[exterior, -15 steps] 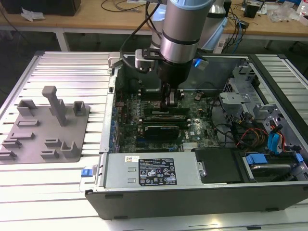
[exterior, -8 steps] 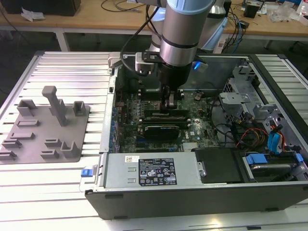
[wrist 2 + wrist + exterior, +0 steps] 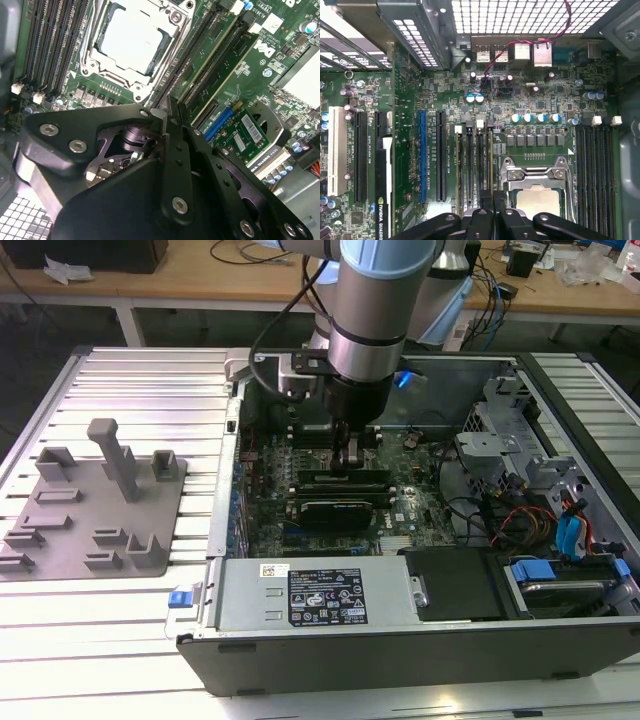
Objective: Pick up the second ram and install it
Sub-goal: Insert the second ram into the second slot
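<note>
My gripper reaches down into the open computer case, onto the memory slots beside the processor socket. In both wrist views its black fingers stand pressed close together. The second ram shows edge-on as a thin pale line. It stands in the slot nearest the socket and runs in between the fingertips of the gripper. The gripper appears shut on its top edge. How deep the stick sits in the slot is hidden by the fingers.
A black expansion card lies just in front of the gripper. The power supply and drive cage crowd the case. A grey fixture tray with bare holders lies at the exterior view's left. More memory slots flank the socket.
</note>
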`<action>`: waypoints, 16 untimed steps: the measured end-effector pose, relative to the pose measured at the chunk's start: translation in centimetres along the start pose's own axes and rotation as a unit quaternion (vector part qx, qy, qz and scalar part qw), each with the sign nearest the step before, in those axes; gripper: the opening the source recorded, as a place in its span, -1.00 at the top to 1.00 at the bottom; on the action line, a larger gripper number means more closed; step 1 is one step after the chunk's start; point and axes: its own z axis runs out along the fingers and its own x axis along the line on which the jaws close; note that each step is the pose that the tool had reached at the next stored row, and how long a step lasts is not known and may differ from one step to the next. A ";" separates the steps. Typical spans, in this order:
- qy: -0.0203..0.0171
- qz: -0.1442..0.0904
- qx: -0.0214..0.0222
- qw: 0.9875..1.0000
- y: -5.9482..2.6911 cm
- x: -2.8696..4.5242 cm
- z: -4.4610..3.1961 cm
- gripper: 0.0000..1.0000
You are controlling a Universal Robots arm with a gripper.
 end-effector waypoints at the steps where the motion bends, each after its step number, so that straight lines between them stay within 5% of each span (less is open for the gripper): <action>1: 0.000 -0.002 0.000 1.000 0.00 0.00 0.07 0.81; 16: -0.001 0.000 0.000 1.000 -0.04 -0.02 0.47 0.81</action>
